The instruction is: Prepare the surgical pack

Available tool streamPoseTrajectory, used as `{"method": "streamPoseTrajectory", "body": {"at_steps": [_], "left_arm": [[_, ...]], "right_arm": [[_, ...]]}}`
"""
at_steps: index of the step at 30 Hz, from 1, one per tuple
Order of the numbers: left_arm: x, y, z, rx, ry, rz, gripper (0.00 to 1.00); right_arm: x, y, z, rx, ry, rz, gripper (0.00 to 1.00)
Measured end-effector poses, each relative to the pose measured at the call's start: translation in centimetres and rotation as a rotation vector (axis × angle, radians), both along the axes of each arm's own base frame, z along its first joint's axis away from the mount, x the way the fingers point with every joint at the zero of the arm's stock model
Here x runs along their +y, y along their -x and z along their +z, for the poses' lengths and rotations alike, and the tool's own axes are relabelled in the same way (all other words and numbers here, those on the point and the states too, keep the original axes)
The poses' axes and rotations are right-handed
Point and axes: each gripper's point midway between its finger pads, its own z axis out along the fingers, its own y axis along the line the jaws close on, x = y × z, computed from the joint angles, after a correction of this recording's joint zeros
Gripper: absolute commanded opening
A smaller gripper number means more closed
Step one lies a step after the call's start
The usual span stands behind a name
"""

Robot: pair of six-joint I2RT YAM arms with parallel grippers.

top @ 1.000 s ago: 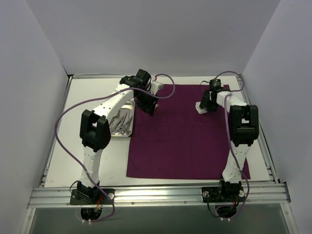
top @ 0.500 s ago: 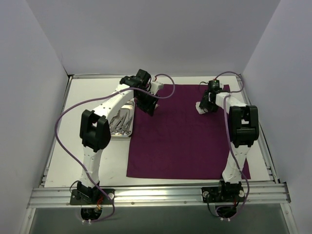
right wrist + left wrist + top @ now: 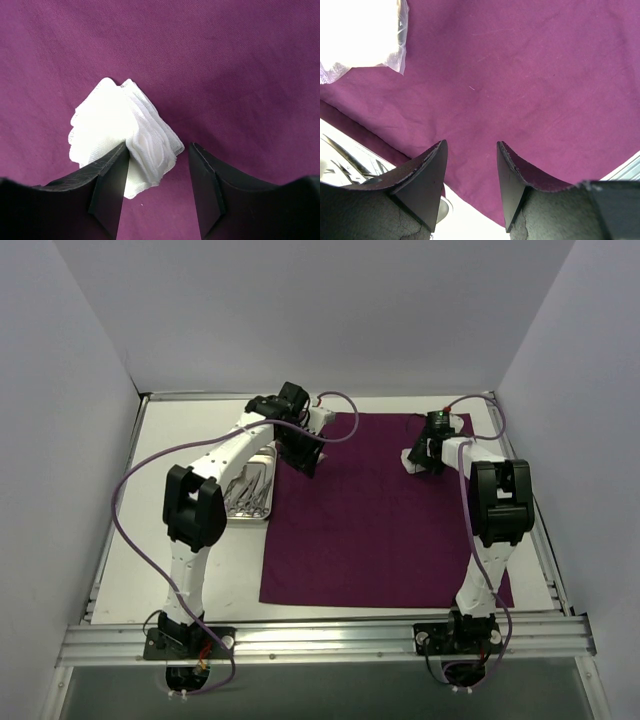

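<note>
The dark purple cloth [image 3: 385, 525] lies flat on the table. The steel tray [image 3: 252, 492] with thin metal instruments [image 3: 245, 488] sits just off its left edge. My left gripper [image 3: 305, 458] hovers open and empty over the cloth's far left part [image 3: 530, 75]. My right gripper [image 3: 416, 462] is open over the cloth's far right part. In the right wrist view a stack of white gauze pads [image 3: 120, 132] lies on the cloth, its right edge between the jaws [image 3: 157, 146]. The left finger [image 3: 107, 185] touches it.
A clear plastic packet with white contents [image 3: 362, 35] lies at the cloth's edge ahead of the left gripper. The tray's corner [image 3: 347, 165] shows beside the left finger. White walls enclose the table on three sides. A metal rail [image 3: 320, 638] runs along the near edge.
The right wrist has shifted slightly toward the near side and now covers most of the gauze in the top view. The left arm has not moved.
</note>
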Motion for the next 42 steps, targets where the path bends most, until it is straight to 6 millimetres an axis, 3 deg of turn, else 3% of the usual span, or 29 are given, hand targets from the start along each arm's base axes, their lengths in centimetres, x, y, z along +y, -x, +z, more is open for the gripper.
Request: {"method": "streamPoseTrajectory", "body": {"at_steps": [20, 24, 36, 42], "left_arm": [[0.1, 0.1, 0.3, -0.004, 0.002, 0.0, 0.54], [0.1, 0.1, 0.3, -0.004, 0.002, 0.0, 0.54], [0.1, 0.1, 0.3, -0.004, 0.002, 0.0, 0.54], [0.1, 0.1, 0.3, -0.005, 0.002, 0.0, 0.54]], "right_arm": [[1.3, -1.7, 0.0, -0.108, -0.057, 0.025, 0.14], [1.4, -1.8, 0.0, -0.114, -0.06, 0.036, 0.0], [1.8, -1.5, 0.7, -0.11, -0.053, 0.096, 0.0], [2.3, -1.3, 3.0, -0.133, -0.069, 0.135, 0.0]]}}
